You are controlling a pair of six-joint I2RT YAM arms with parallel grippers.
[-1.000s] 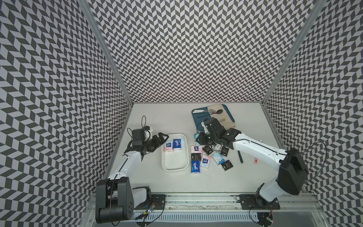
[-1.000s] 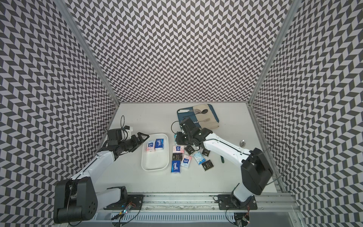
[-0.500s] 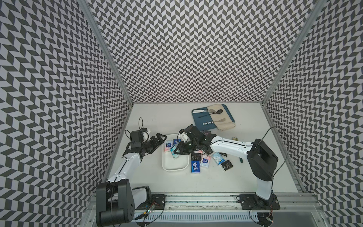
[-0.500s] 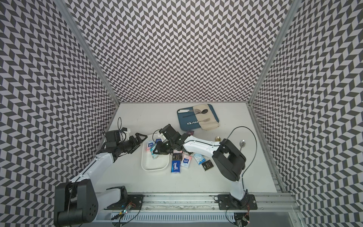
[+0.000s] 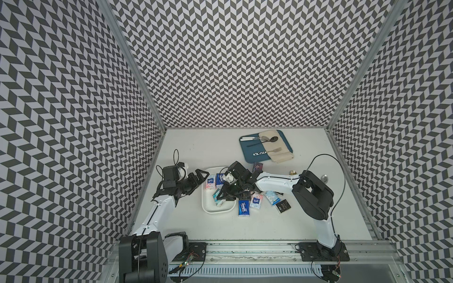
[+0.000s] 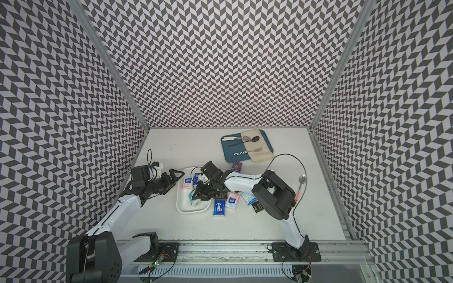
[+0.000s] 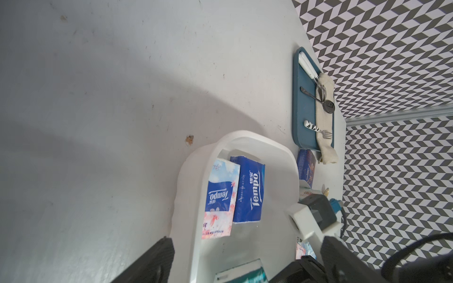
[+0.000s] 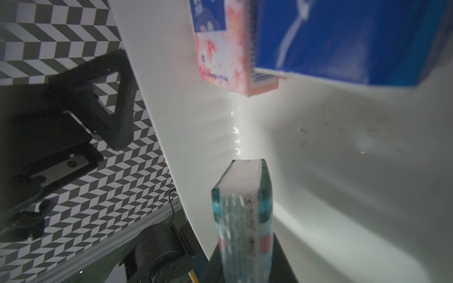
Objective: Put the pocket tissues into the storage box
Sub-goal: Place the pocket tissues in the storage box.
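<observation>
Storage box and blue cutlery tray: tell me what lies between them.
A dark blue tissue packet lies there, close by the blue tray; the left wrist view shows it best.

The brand "Tempo" is printed on the dark blue packet [image 7: 248, 193] in the storage box [image 7: 245, 136]; the same word is borne by the pink-white packet [image 7: 219, 196] to its left; "Tempo" is also read on the bright blue packet [image 5: 243, 207] on the bench [image 5: 196, 152] right of the box; smaller print cannot be made out.

Right end effector [image 5: 221, 198] has swung from the loose packets [image 5: 256, 199] over the storage box [image 5: 217, 211] — teal packet [image 5: 216, 196] gripped.
</observation>
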